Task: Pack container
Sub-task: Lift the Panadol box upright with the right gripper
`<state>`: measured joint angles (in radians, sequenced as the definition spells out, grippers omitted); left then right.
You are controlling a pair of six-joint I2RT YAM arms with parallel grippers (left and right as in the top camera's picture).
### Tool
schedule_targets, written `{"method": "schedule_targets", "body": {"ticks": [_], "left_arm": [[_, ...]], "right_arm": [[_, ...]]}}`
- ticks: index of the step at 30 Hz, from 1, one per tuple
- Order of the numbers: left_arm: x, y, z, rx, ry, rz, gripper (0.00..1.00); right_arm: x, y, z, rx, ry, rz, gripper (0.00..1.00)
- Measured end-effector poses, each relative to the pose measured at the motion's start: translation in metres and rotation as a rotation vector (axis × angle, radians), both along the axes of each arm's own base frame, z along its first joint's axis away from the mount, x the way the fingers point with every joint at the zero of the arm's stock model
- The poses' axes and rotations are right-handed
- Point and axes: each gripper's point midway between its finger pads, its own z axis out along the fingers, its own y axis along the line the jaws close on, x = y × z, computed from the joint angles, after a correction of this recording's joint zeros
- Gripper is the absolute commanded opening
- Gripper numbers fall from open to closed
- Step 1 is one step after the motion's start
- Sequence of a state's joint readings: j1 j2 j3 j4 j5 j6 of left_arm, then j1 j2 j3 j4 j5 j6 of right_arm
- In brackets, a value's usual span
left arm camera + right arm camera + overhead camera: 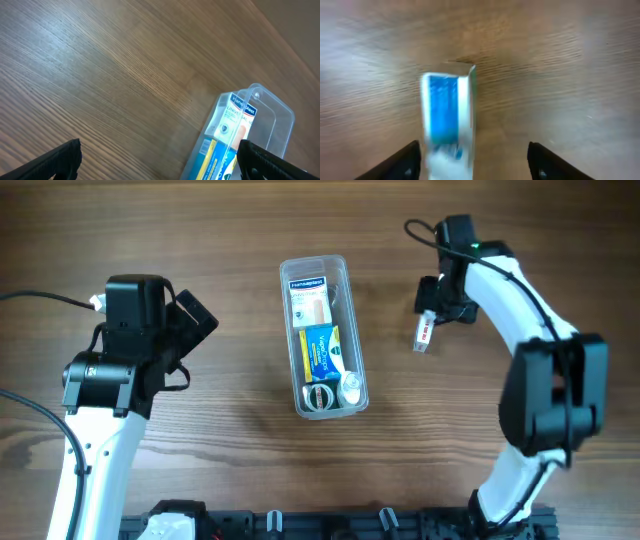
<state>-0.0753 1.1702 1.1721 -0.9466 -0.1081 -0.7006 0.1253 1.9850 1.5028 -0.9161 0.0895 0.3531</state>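
Note:
The clear plastic container (315,262) lies lengthwise at the table's middle. It holds a white plaster box (308,298), a blue and yellow box (322,352) and small round items (350,387). It also shows in the left wrist view (272,107). My left gripper (200,320) is open and empty to the container's left, as the left wrist view (160,160) shows. My right gripper (432,308) is open right of the container, over a small blue and white box (423,333). In the blurred right wrist view, the box (447,107) lies between the open jaws (472,160), near the left finger.
The wooden table (230,440) surrounds the container. A dark rail (330,525) runs along the front edge. A black cable (40,298) runs at the far left.

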Motion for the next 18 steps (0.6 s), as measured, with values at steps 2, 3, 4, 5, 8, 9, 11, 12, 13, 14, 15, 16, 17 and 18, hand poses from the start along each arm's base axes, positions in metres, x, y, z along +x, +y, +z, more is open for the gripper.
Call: {"method": "schedule_targets", "body": {"ticks": [2,3,4,5,8,9,11,12,13,14,15,16,17,18], "left_arm": [[0.000,0.000,0.000,0.000,0.000,0.000,1.00],[0.000,0.000,0.000,0.000,0.000,0.000,1.00],[0.000,0.000,0.000,0.000,0.000,0.000,1.00],[0.000,0.000,0.000,0.000,0.000,0.000,1.00],[0.000,0.000,0.000,0.000,0.000,0.000,1.00],[0.000,0.000,0.000,0.000,0.000,0.000,1.00],[0.000,0.000,0.000,0.000,0.000,0.000,1.00],[0.000,0.000,0.000,0.000,0.000,0.000,1.00],[0.000,0.000,0.000,0.000,0.000,0.000,1.00],[0.000,0.000,0.000,0.000,0.000,0.000,1.00],[0.000,0.000,0.000,0.000,0.000,0.000,1.00],[0.000,0.000,0.000,0.000,0.000,0.000,1.00],[0.000,0.000,0.000,0.000,0.000,0.000,1.00],[0.000,0.000,0.000,0.000,0.000,0.000,1.00]], "right_arm": [[0.002,-0.001,0.020,0.000,-0.042,-0.001,0.67],[0.003,-0.001,0.027,-0.003,-0.058,-0.002,0.67],[0.003,-0.002,0.031,-0.005,-0.067,-0.003,0.67],[0.003,-0.002,0.032,-0.008,-0.069,-0.003,0.67],[0.003,-0.003,0.032,-0.011,-0.066,-0.004,0.68],[0.003,-0.003,0.032,-0.011,-0.066,-0.004,0.68],[0.002,-0.002,0.031,-0.010,-0.066,-0.003,0.67],[0.001,-0.002,0.029,-0.011,-0.060,-0.002,0.66],[0.000,-0.001,0.027,-0.010,-0.057,-0.004,0.65],[-0.002,0.000,0.024,-0.009,-0.052,-0.008,0.64],[-0.004,0.000,0.022,-0.008,-0.049,-0.012,0.64],[-0.004,0.002,0.018,-0.005,-0.051,-0.019,0.63],[-0.005,0.003,0.014,-0.001,-0.051,-0.027,0.63],[-0.007,0.004,0.009,0.002,-0.051,-0.034,0.63]]}}
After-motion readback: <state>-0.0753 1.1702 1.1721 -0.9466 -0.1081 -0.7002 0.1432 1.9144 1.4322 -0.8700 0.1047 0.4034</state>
